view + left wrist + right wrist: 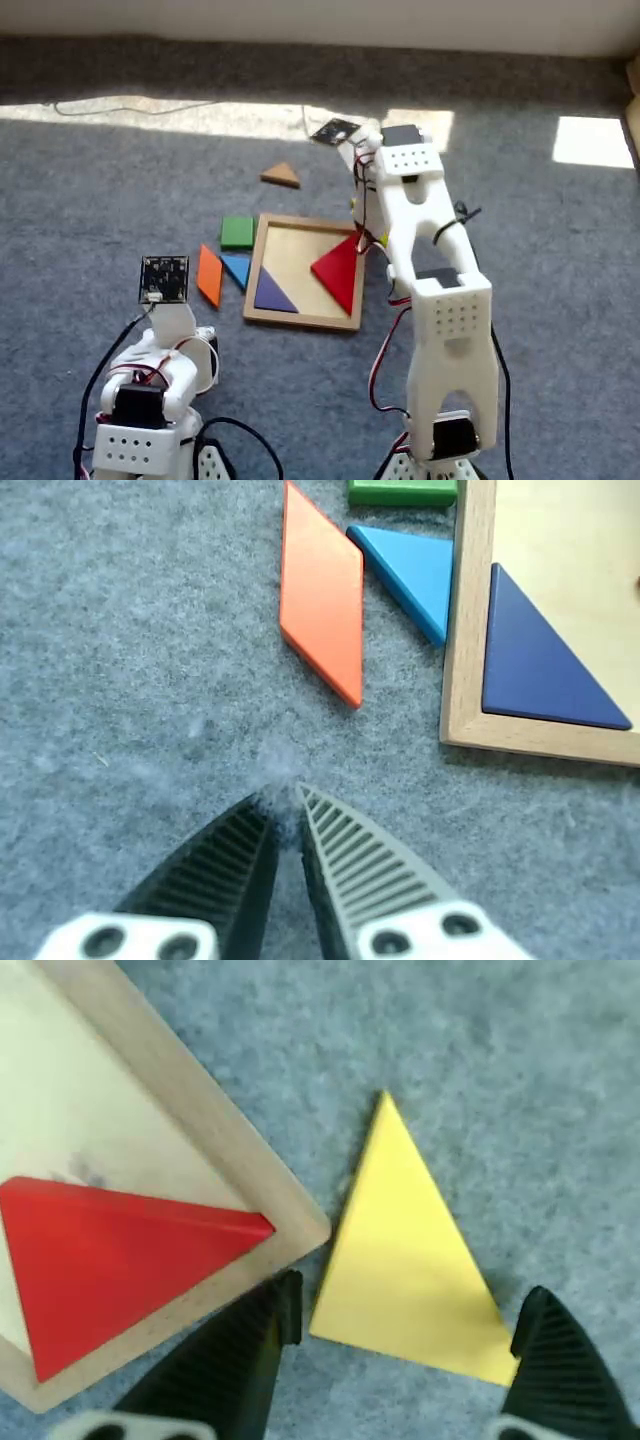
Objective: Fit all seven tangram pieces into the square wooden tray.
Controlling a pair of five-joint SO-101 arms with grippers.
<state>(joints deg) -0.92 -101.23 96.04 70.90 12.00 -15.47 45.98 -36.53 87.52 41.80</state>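
**Asker:** Where is the yellow triangle [405, 1250], and which arm is nearer to it?

**Describer:** It lies flat on the grey carpet [100, 180], just outside the far right corner of the square wooden tray [200, 1125]. I cannot tell whether it touches the rim. The right gripper [412, 1300] hangs directly over it, jaws spread wide and holding nothing, with one finger on each side of the triangle's broad end. The sharp point runs straight away from the gripper, so the piece's long axis crosses the line between the two fingers.

**Asker:** What does the next move depend on?

**Describer:** In my judgement, on closing across that broad end, which the open jaws only just span. The finger on the tray side sits just beside the rim and could catch on it.

**Asker:** And the other arm?

**Describer:** The left gripper [280, 800] is low over the carpet off the tray's near left corner. Its jaws are almost together with nothing between them, and the whole tray lies between it and the yellow piece.

**Asker:** The other pieces?

**Describer:** A red triangle [110, 1250] lies inside the tray by the right edge, and a dark blue triangle [540, 665] sits in the near left corner. An orange parallelogram [322, 590], a light blue triangle [415, 570] and a green square [400, 490] lie outside the left edge. A tan triangle [282, 175] lies beyond the far edge
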